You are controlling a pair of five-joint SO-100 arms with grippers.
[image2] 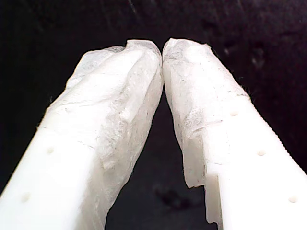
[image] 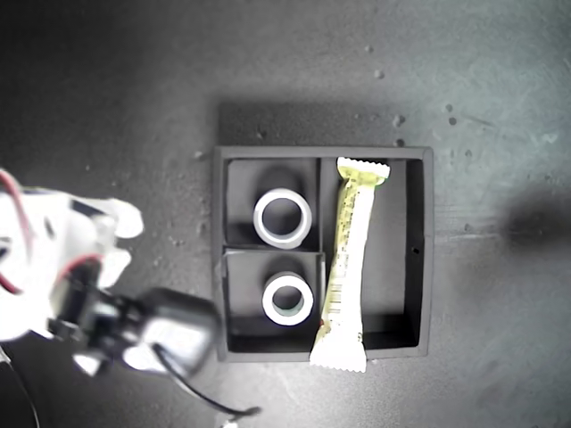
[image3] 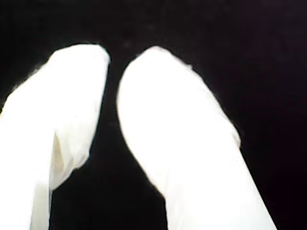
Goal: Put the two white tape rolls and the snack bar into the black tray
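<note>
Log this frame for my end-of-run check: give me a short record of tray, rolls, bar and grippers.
tray: black, three compartments
first roll: in one small compartment
second roll: in the other small compartment, greenish core
bar: in the long compartment, one end over the tray wall
first gripper: tips touching, nothing held
second gripper: narrow gap between tips, nothing seen between them
arm: at the exterior view's left, beside the tray; which arm unclear

Two white tape rolls (image: 283, 218) in black tray's (image: 426, 259) small compartments, snack bar (image: 346, 267) seemingly overhanging
</note>
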